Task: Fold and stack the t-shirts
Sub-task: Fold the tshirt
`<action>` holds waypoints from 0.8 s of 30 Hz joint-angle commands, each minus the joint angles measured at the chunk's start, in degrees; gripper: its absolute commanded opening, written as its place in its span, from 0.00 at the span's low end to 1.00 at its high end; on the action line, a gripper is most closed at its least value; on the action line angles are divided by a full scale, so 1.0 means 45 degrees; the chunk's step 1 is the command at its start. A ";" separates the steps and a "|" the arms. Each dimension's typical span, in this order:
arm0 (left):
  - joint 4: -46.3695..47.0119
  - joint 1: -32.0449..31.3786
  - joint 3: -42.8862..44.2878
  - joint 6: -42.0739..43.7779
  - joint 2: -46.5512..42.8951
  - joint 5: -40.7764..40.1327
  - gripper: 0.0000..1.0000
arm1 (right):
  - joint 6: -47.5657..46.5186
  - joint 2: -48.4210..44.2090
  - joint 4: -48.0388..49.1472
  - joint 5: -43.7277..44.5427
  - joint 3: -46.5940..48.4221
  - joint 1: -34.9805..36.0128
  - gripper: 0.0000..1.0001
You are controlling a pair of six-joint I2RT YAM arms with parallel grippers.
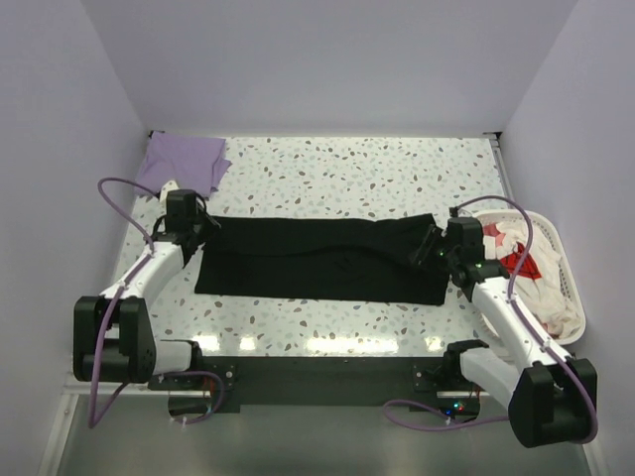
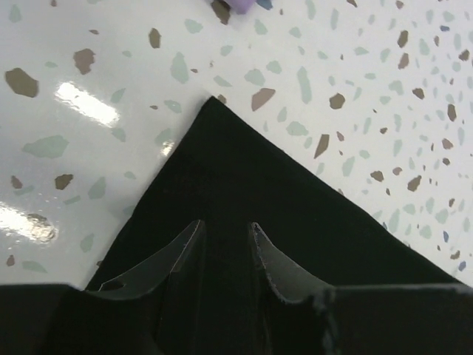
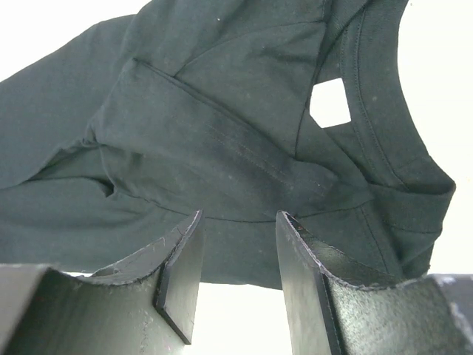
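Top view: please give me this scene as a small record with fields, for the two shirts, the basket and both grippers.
black shirt: flat across the middle of the table, folded into a long band, neck at the right end
lavender shirt: far left corner, apart from the black shirt
basket: right edge, holds white and red clothes
left gripper: open, over the black shirt's left corner, holds nothing
right gripper: open, at the neck end, holds nothing
stacking: not yet done
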 commanded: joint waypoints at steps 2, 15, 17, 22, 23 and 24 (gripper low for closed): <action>0.1007 -0.0788 -0.0168 0.0089 -0.0271 0.1542 0.34 | -0.0433 0.0488 0.0421 0.0079 0.0578 0.0036 0.47; 0.1280 -0.1998 -0.0986 0.0990 -0.1732 0.5058 0.32 | -0.0257 0.5368 0.2334 0.3732 0.2865 0.3237 0.51; 0.1223 -0.2098 -0.1163 0.0969 -0.2027 0.5196 0.32 | -0.0315 0.5663 0.2975 0.4045 0.2691 0.3492 0.52; 0.1047 -0.2176 -0.1477 0.1105 -0.2829 0.5860 0.31 | 0.0640 0.5958 0.4012 0.3948 0.1911 0.4624 0.50; 0.0931 -0.2176 -0.1380 0.1203 -0.2829 0.5842 0.31 | 0.0815 0.5977 0.4112 0.3832 0.1792 0.4800 0.49; 0.0717 -0.2176 -0.1166 0.1320 -0.2752 0.5899 0.31 | 0.1088 0.6035 0.4190 0.3773 0.1675 0.5169 0.49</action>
